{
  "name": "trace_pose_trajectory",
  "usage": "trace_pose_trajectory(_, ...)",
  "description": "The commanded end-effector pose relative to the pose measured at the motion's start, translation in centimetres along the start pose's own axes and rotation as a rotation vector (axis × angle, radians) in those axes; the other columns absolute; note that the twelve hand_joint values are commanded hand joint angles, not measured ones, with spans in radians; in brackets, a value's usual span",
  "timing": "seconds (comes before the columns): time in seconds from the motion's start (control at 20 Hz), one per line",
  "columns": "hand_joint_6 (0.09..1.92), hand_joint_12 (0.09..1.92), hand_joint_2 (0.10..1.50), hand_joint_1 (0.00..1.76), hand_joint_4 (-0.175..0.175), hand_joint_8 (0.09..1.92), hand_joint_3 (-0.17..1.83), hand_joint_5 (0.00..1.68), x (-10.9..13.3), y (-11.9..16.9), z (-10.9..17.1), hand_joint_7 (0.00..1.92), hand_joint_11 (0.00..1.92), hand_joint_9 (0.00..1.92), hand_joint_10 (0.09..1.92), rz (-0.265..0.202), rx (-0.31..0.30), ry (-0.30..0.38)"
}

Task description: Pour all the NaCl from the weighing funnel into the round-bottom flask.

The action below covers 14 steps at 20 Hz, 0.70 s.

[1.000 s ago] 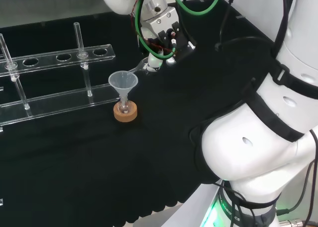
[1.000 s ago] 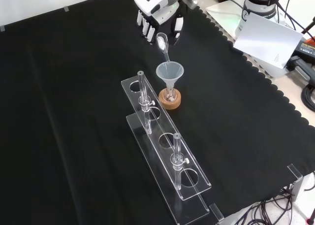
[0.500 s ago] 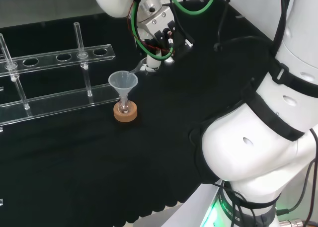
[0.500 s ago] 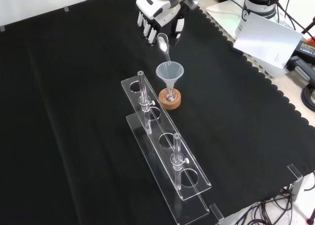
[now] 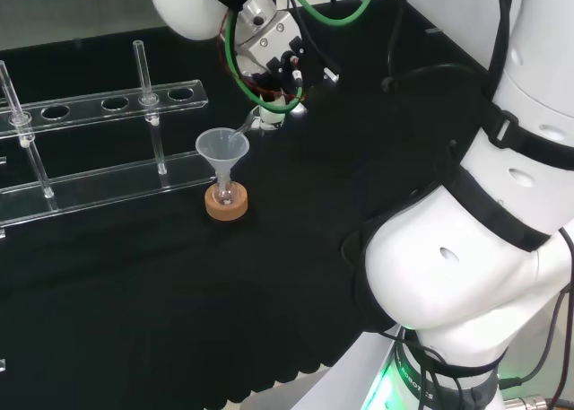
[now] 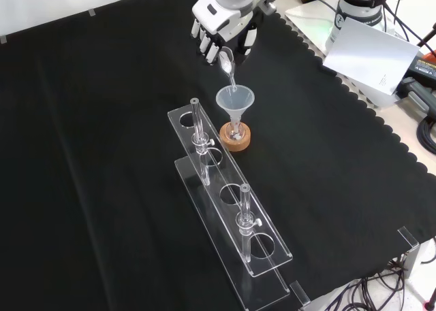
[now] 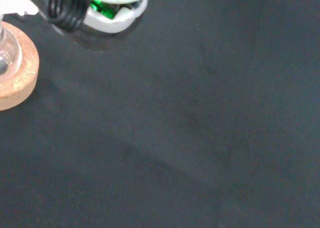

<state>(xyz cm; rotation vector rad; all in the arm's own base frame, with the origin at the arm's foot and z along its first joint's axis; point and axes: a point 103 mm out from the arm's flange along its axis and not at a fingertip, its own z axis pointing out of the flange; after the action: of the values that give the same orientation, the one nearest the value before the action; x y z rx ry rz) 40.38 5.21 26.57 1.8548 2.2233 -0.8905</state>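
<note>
Your black and white hand [image 6: 225,26] has its fingers curled round the clear glass weighing funnel [image 6: 227,60], whose narrow spout slants down from the fingertips to the rim of a clear plastic cone funnel [image 6: 235,101]. That cone sits in the small clear round-bottom flask [image 6: 235,128], below the fingers on a tan, grainy cork ring [image 6: 235,137]. You cannot tell what either holds.
</note>
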Motion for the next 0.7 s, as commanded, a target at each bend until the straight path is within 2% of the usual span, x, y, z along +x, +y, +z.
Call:
trace_pose_trajectory(0.05,0.88,0.91,0.70,1.09,0.175,0.55,0.67,1.16,0.1,0.0,-0.2,1.04,1.07,1.35,0.11,0.002,0.004,-0.029)
trace_pose_trajectory(0.7,0.88,0.91,0.70,1.09,0.175,0.55,0.68,1.16,0.2,0.1,-1.2,1.04,1.07,1.36,0.10,0.011,0.005,-0.130)
